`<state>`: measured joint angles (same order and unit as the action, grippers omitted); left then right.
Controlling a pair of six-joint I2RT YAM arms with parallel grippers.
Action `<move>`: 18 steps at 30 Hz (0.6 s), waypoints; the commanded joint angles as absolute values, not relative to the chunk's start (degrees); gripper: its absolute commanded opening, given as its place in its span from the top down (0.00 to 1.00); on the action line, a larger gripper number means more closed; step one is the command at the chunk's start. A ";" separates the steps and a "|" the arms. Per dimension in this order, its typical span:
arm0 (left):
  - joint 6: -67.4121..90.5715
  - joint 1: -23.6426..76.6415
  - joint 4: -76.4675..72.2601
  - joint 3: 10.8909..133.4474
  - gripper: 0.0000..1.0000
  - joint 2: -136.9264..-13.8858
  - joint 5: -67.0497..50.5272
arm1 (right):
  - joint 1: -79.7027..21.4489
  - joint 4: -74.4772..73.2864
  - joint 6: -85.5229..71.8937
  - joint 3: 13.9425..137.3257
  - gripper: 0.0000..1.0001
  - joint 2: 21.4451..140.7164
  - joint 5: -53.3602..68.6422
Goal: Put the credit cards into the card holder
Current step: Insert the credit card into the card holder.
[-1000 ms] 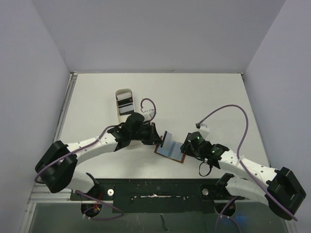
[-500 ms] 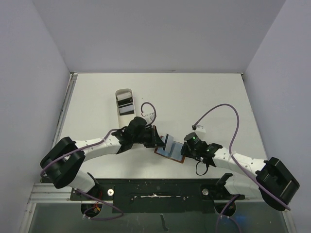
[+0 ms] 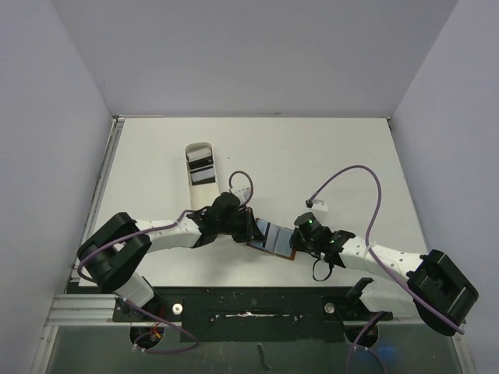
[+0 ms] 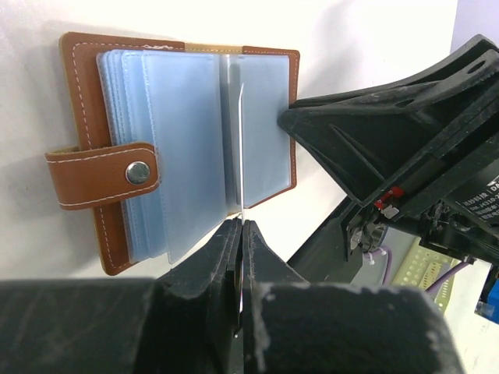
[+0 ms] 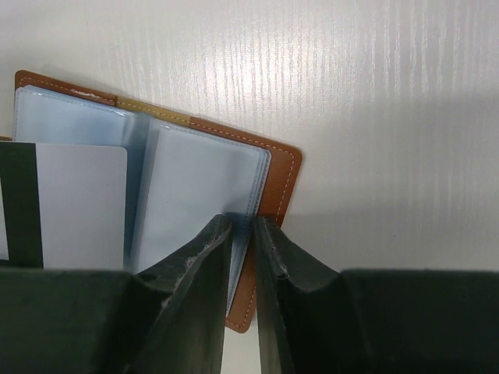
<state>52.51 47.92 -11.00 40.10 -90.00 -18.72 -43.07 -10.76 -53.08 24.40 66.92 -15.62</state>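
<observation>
The brown card holder lies open on the table between my two grippers, its pale blue pockets facing up. My left gripper is shut on a thin credit card, seen edge-on with its far end at the fold between the pockets. In the right wrist view this card is white with a dark band and lies over the left pockets. My right gripper is pinched on the holder's right edge, with the pocket pages' edge between its fingers and the brown cover beneath them. More dark cards lie in the tray.
A long white oval tray stands at the back left of the left gripper. A purple cable loops over the table behind the right gripper. Grey walls close in the table's sides and back.
My left arm has come down, carrying the card to the holder. The right gripper's jaws have narrowed onto the holder's right edge. The held card is now lower over the pockets.
</observation>
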 commanded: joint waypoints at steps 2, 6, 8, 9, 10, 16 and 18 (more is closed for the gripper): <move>53.01 48.16 -15.19 40.89 1.00 -90.90 -19.72 | -42.80 -10.98 -52.07 22.99 0.81 67.28 -17.51; 52.98 48.16 -15.72 41.02 1.00 -91.90 -20.29 | -42.75 -10.93 -51.94 22.55 0.81 66.91 -17.60; 52.68 48.12 -15.73 41.33 1.00 -92.69 -20.53 | -42.80 -10.87 -51.99 22.35 0.81 66.66 -17.59; 52.58 48.16 -15.83 41.41 1.00 -93.09 -20.70 | -42.80 -10.82 -52.03 22.26 0.81 66.48 -17.58; 52.56 48.16 -15.95 41.42 1.00 -93.42 -20.86 | -42.77 -10.81 -52.03 22.23 0.81 66.37 -17.63; 51.71 48.08 -15.79 41.76 1.00 -95.60 -21.47 | -42.85 -10.85 -52.12 21.80 0.81 65.96 -17.85; 51.26 48.08 -15.10 42.12 1.00 -96.16 -20.97 | -42.89 -10.90 -52.12 21.70 0.81 65.93 -17.83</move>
<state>52.75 47.92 -13.56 40.12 -94.94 -20.49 -43.07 -9.34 -52.88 23.31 66.13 -15.97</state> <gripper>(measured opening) 0.008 0.190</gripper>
